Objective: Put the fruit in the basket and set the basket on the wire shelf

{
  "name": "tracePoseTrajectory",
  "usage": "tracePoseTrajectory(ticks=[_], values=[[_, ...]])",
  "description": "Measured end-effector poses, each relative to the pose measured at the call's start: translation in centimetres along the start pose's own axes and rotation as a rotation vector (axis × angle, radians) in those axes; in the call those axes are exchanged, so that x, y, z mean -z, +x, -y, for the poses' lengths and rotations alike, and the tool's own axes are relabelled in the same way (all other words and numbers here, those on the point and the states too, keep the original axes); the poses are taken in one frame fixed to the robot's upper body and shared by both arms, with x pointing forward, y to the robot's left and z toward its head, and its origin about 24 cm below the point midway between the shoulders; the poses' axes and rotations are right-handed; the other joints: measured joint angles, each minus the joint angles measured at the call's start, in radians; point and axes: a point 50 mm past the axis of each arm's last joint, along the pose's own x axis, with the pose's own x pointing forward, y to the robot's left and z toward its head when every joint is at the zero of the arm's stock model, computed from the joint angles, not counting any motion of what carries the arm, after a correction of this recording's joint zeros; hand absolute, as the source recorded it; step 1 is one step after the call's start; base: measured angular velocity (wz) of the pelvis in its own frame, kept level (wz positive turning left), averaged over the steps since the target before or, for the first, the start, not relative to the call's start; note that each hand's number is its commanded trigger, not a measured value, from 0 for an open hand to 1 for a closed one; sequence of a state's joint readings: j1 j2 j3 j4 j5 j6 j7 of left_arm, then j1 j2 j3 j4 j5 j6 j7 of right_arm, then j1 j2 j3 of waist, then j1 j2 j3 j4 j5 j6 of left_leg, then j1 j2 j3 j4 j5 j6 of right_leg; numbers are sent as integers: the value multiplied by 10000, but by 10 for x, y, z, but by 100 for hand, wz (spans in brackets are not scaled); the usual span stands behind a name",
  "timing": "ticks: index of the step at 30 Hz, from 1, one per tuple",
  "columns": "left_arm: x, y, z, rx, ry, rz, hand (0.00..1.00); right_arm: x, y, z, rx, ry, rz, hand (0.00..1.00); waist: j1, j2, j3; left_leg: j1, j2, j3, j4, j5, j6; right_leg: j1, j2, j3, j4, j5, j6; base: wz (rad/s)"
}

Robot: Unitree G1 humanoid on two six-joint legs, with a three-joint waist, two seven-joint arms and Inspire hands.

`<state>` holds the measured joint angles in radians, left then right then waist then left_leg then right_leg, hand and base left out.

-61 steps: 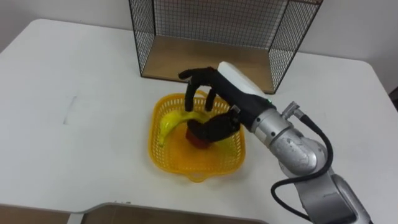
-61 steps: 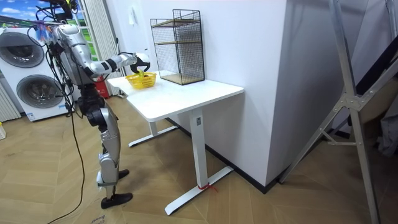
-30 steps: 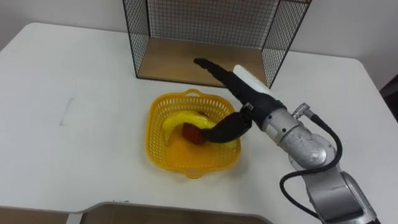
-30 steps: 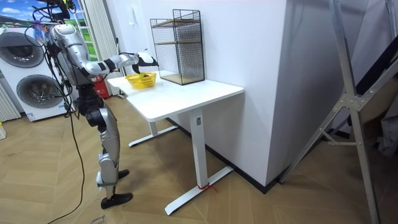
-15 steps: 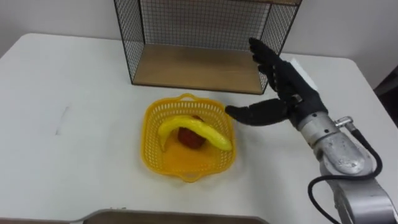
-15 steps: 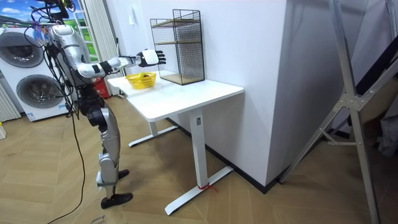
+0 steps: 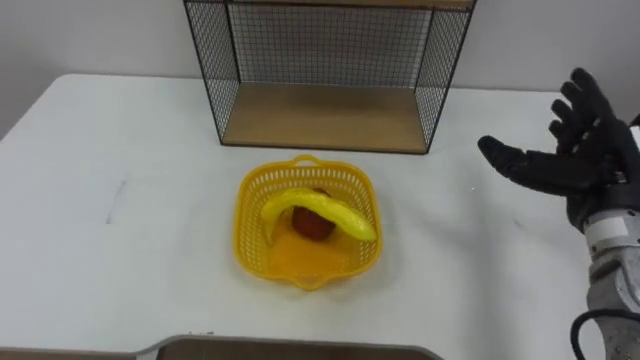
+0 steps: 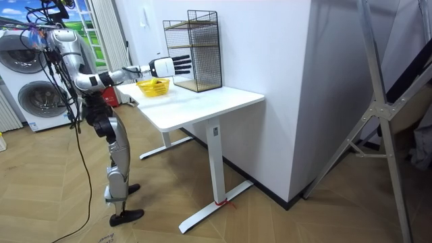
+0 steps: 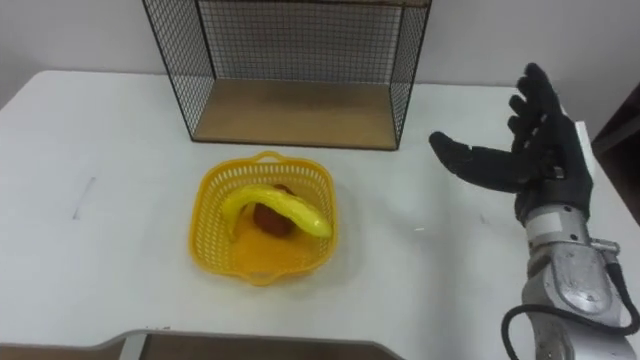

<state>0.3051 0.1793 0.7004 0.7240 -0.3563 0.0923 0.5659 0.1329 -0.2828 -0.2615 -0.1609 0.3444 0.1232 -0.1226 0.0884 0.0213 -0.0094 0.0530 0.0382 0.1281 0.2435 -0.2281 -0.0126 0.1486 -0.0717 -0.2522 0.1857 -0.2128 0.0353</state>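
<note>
The robot's right hand point(image 7: 585, 160) hangs spread wide above the white table point(image 7: 120, 240), fingers straight, touching nothing, at 3 o'clock from the yellow basket point(image 7: 248, 225). A banana point(image 7: 320, 210) and a red fruit point(image 7: 318, 227) lie in the basket. The wire shelf point(image 7: 320, 115) stands at its 12 o'clock.
</note>
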Motion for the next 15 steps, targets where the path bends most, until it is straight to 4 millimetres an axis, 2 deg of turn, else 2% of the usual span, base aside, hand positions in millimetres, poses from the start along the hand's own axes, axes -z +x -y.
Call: tracePoseTrajectory(ticks=[1, 3, 4, 6, 7, 9, 12, 15], values=[[-12, -2, 2, -54, -334, 472, 0, 2, -2, 2, 115, -23, -102, 0, 0, -10, -10, 16, -12, 1, -52, 30, 1, 0, -7, -3, -1, 0, 0, 0], [-58, -17, 10, -170, -1484, 2287, 0, 11, -12, 8, 520, -105, -468, 0, 73, 30, -19, 21, -24, 7, -96, 55, -1, -59, -9, 45, 7, 0, 0, -4], [-69, -22, 11, -180, -1737, 2749, 0, 13, -13, 9, 584, -126, -557, 0, 76, 31, -23, 23, -24, 13, -101, 55, -1, -87, -9, 57, 15, 0, 0, -6], [-108, -47, 14, -293, -2385, 4844, 0, 17, -17, 11, 715, -218, -736, 0, -15, 29, -14, 69, -26, 24, -89, 55, -1, -83, -11, 59, 16, 0, 0, -5], [-116, -54, 15, -295, -2573, 5324, 0, 17, -18, 11, 737, -198, -742, 0, -21, -1, -1, 69, -25, 25, -82, 55, -1, -66, -10, 70, 19, 0, 0, -5], [-143, -80, 21, -315, -2826, 7174, 0, 18, -19, 11, 900, -101, -749, 0, -53, 25, -13, 64, -25, 47, -112, 55, 0, -57, -5, 80, -4, 0, 0, -2], [-162, -104, 24, -92, -3296, 8546, 0, 20, -21, 10, 907, 52, -662, 0, -70, 21, -18, 53, -29, 27, -166, 55, -1, -66, -4, 35, -7, 0, 0, 0], [-169, -121, 29, 441, -3773, 9207, 0, 21, -23, 7, 689, 344, -608, 0, -95, 5, -1, 92, -29, 51, -111, 54, 0, -106, -5, 28, -13, 0, 1, 1]])
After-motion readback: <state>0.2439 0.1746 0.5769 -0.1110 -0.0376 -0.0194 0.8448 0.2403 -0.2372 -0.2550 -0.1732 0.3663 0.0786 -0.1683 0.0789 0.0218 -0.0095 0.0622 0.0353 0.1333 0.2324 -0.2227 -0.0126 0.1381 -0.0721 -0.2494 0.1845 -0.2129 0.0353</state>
